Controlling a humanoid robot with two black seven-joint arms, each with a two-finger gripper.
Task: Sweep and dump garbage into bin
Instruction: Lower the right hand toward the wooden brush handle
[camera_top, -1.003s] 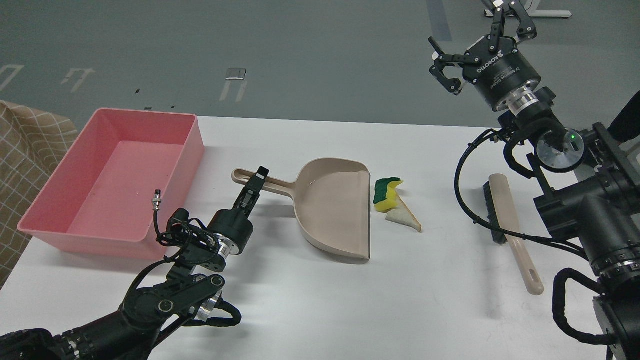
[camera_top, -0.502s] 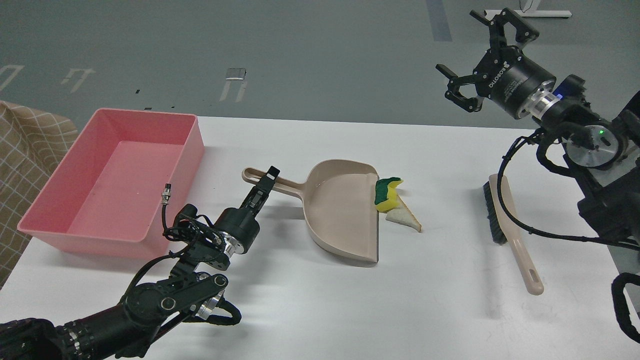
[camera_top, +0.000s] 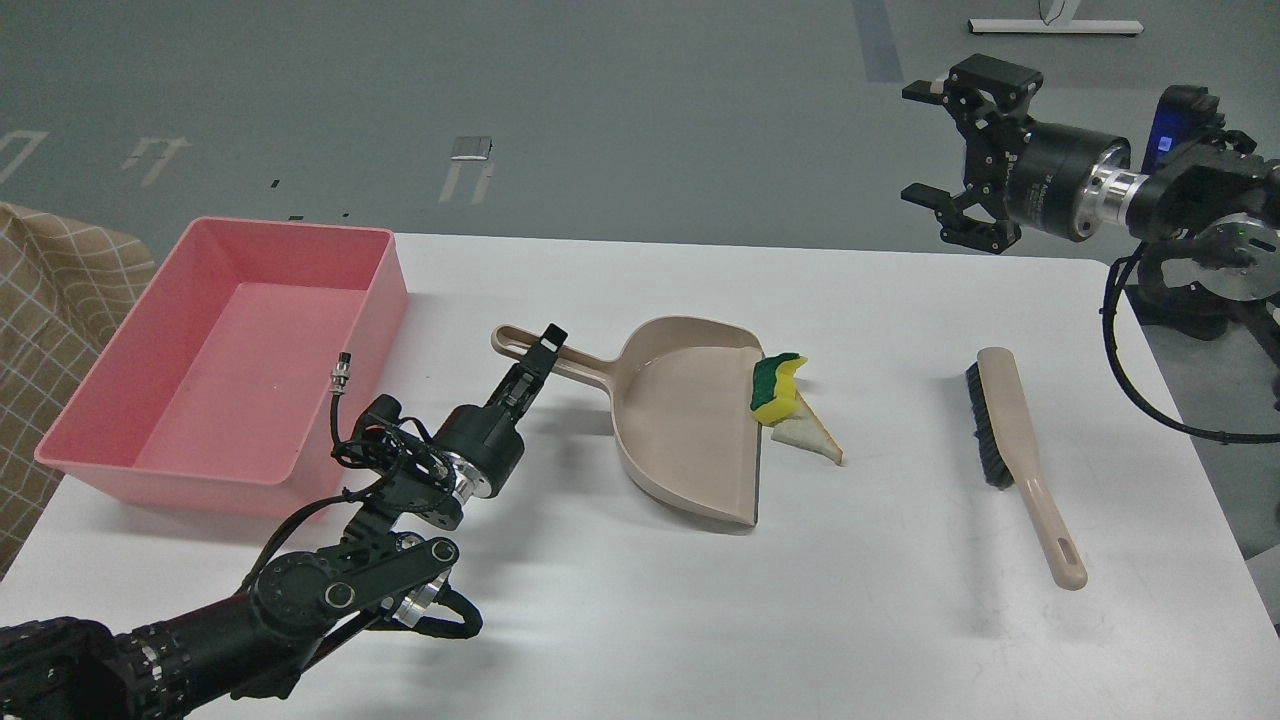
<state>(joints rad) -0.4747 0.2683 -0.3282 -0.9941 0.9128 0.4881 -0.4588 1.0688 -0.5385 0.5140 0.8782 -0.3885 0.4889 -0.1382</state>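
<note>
1. The left hand (camera_top: 545, 345), clenched on the dustpan (camera_top: 690, 425) handle, has slid the pan right until its lip touches the garbage (camera_top: 790, 405) on the counter (camera_top: 880, 600).
2. The right hand (camera_top: 955, 150), fingers spread and empty, has swung away; the brush (camera_top: 1015, 445) lies untouched, the bin (camera_top: 380, 300) far left.

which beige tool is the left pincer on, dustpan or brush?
The dustpan: the left pincer sits at its handle. The brush lies alone, far right, untouched; the right pincer hangs open above the table.
</note>
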